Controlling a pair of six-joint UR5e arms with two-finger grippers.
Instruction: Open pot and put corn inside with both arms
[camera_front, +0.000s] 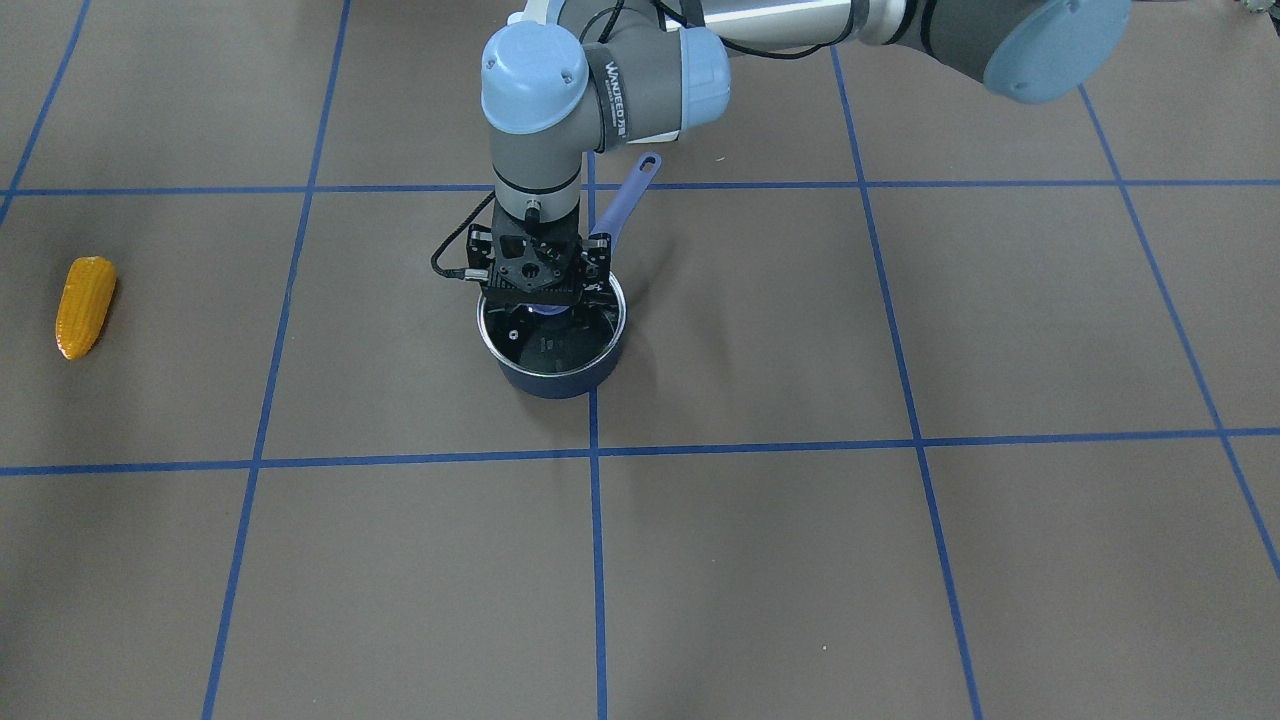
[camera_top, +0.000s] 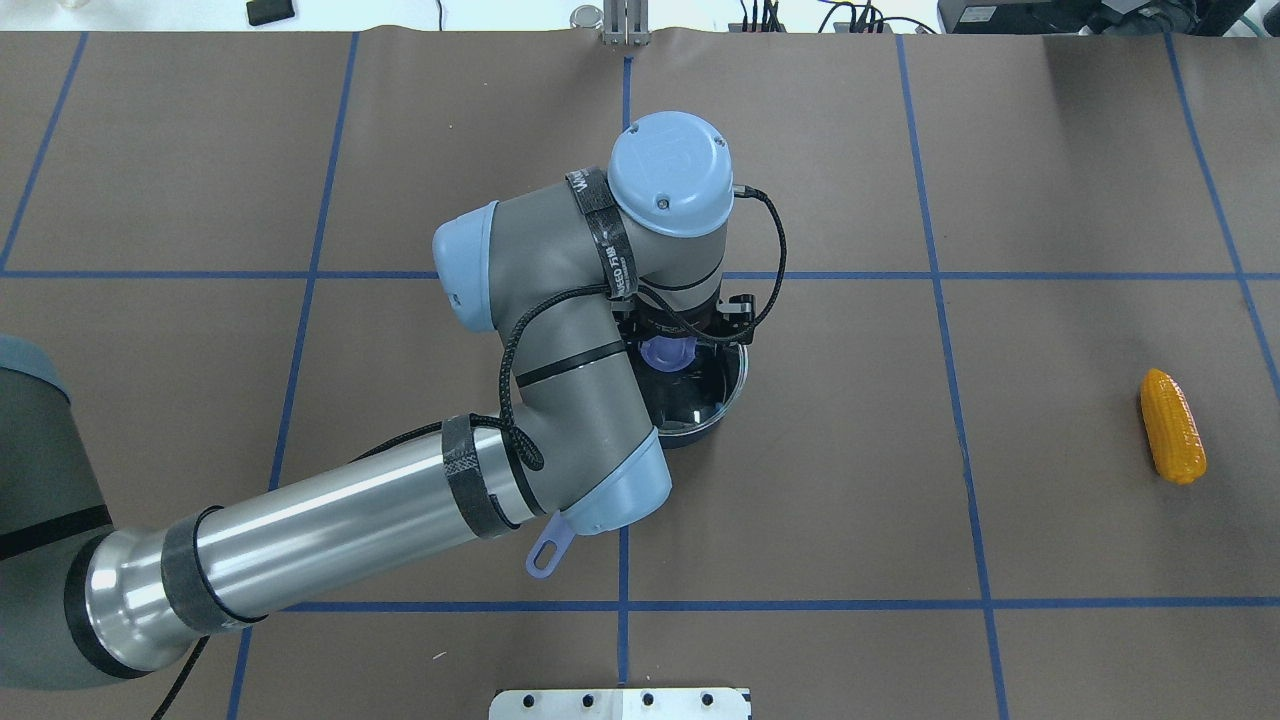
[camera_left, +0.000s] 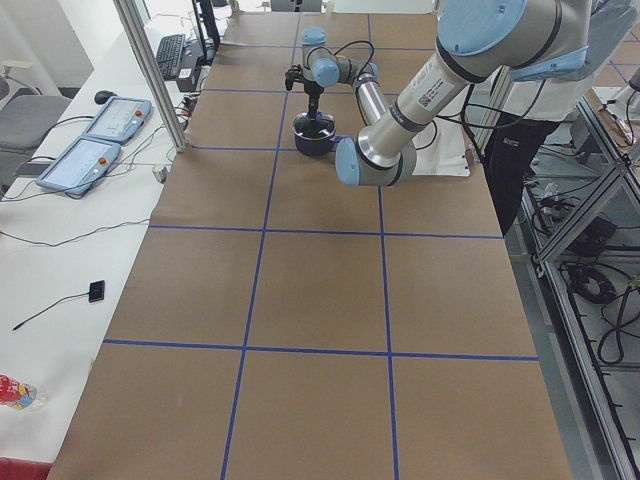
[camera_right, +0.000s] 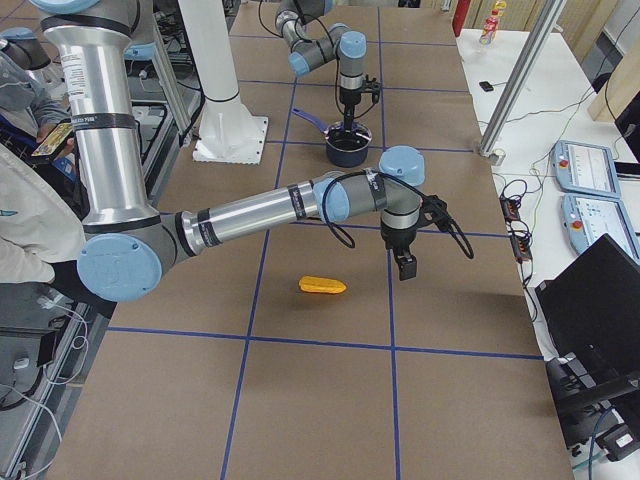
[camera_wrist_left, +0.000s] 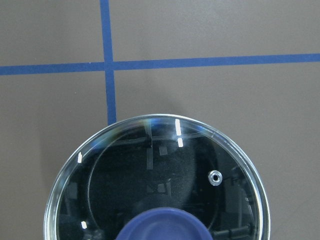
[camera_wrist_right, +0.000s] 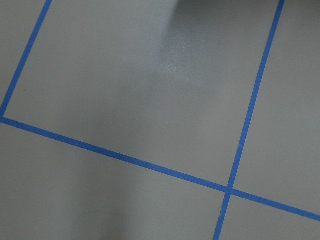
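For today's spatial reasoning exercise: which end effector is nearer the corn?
Right. The right end effector hangs close beside the corn; the left end effector is far off, at the pot.

A brown, blue-taped table (camera_front: 800, 560) bears the pot (camera_front: 556, 381) and corn (camera_front: 85, 305).

Navy pot (camera_front: 560, 383), periwinkle handle (camera_front: 625, 205), blue-knobbed clear lid (camera_wrist_left: 150, 170); yellow-orange, bumpy-kerneled corn (camera_front: 85, 306); brown tabletop (camera_front: 780, 560) gridded with blue tape (camera_front: 597, 560); grey arms (camera_top: 570, 330), light-blue caps (camera_top: 670, 175).
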